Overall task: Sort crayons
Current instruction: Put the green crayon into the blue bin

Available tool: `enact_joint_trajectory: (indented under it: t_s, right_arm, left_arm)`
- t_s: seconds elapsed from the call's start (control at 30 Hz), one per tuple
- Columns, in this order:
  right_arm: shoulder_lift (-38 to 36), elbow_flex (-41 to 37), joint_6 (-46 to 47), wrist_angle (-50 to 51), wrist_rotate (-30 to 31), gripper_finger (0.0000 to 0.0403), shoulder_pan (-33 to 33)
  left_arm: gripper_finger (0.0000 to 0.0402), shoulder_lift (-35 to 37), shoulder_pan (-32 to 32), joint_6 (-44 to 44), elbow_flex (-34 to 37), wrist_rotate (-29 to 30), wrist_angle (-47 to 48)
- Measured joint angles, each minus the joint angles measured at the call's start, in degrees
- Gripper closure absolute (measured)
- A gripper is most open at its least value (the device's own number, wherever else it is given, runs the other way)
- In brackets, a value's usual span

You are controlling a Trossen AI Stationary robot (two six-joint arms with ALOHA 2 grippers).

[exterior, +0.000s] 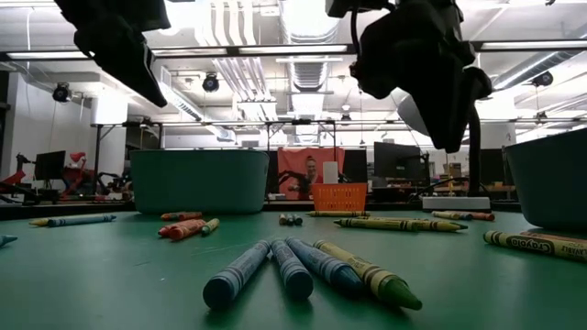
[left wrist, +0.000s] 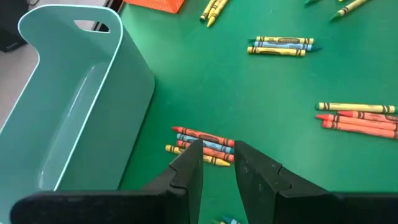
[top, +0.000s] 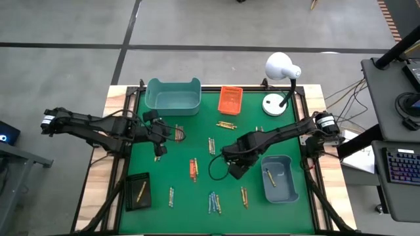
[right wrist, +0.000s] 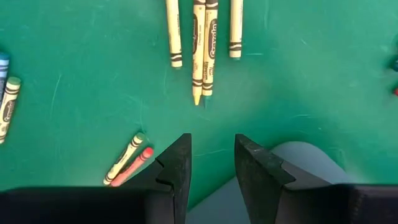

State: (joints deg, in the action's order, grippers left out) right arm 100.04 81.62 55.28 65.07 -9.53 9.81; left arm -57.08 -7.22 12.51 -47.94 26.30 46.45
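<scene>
I've got both grippers, left (left wrist: 217,168) and right (right wrist: 211,162), hovering slightly parted and empty over scattered thin wax crayons (top: 193,169).

Grey floor (top: 65,26), ceiling lights (exterior: 303,18), side desk (top: 394,131).

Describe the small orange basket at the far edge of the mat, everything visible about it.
The orange basket is a small rectangular tray with perforated, mesh-like walls, seemingly plastic. It sits upright on the green mat near the far edge, between the large teal bin and the white lamp, touching neither. No crayon shows inside. Yellow crayons lie just in front, apart from it.
</scene>
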Motion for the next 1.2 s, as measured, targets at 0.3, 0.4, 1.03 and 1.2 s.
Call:
enact_joint_trajectory:
  t_s: [0.3, 0.4, 1.03, 1.2]
  right_arm:
    - [0.10, -0.02, -2.40, -0.80, 0.89, 0.0294, -0.99]
    - [0.13, -0.02, -3.16, -1.48, 2.82, 0.0294, -2.48]
    - [0.25, -2.67, -11.04, -15.06, 5.09, 0.0294, -10.79]
    - [0.25, -3.73, -14.34, -16.03, 6.23, 0.0294, -12.63]
  left_arm:
    - [0.0329, 0.04, 0.00, 0.07, 0.52, 0.00, -0.22]
    - [0.0329, 0.07, 0.00, -1.09, 0.52, 0.03, -0.16]
    - [0.0329, 3.41, 0.02, -14.49, 0.83, 0.07, 5.16]
    - [0.0329, 6.13, 0.02, -14.74, 0.87, 0.07, 5.02]
